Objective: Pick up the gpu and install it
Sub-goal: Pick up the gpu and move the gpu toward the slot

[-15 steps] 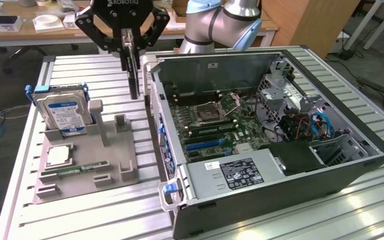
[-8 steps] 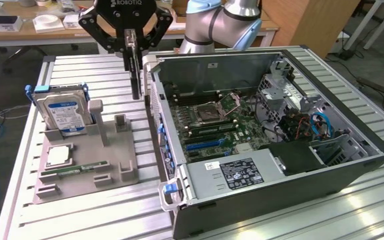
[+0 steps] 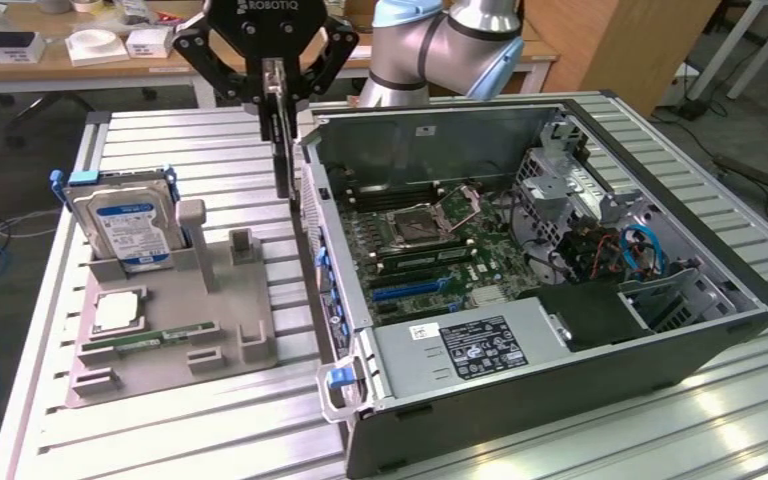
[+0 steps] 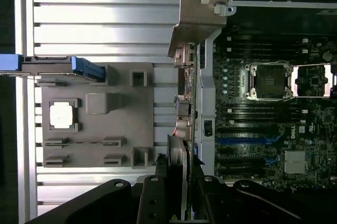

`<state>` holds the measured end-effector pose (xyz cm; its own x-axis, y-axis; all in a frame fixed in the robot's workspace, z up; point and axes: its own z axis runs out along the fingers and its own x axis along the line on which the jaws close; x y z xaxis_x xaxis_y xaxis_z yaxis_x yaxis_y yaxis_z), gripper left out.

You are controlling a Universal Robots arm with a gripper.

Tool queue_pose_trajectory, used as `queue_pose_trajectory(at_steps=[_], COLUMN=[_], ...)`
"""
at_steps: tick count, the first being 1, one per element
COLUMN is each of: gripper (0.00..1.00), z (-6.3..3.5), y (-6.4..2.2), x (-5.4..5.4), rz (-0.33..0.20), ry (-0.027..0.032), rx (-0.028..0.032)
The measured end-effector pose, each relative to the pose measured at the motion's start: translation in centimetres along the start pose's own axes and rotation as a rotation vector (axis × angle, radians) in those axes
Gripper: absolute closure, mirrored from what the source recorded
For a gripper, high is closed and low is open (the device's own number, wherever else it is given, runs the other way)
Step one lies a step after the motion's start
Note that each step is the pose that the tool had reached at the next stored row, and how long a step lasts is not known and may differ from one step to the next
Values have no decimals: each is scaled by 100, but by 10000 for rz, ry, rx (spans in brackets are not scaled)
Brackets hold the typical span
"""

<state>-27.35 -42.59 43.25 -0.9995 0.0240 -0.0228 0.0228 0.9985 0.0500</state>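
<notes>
The gpu (image 3: 281, 150) is a thin dark card hanging on edge, long side down, above the slatted table just outside the open computer case's wall on the exterior view's left. My gripper (image 3: 275, 100) is shut on its upper part, one black finger on each face. In the wrist view the fingers (image 4: 158, 182) clamp the gpu (image 4: 178, 153), which runs away from the camera to its silvery metal bracket (image 4: 197, 24). The bracket hangs over the case's wall, beside the motherboard (image 4: 263, 129).
The open computer case (image 3: 704, 330) lies on its side with the motherboard, a blue slot (image 3: 404, 290) and the power supply (image 3: 484, 345) exposed. A grey fixture (image 3: 244, 320) on the exterior view's left holds an upright hard drive (image 3: 124, 225), a processor chip (image 3: 117, 312) and a RAM stick (image 3: 151, 338).
</notes>
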Motion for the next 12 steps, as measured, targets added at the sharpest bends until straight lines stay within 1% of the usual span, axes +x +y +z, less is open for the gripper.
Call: queue_pose_trajectory(at_steps=[3, 8, 10, 12], gripper=[73, 73, 73, 73], z=[1, 4, 5, 6], y=[1, 4, 5, 6], x=[-63, -186, -230, -275], rz=[15, 19, 21, 27], ry=[0, 27, 85, 179], rx=[0, 1, 3, 4])
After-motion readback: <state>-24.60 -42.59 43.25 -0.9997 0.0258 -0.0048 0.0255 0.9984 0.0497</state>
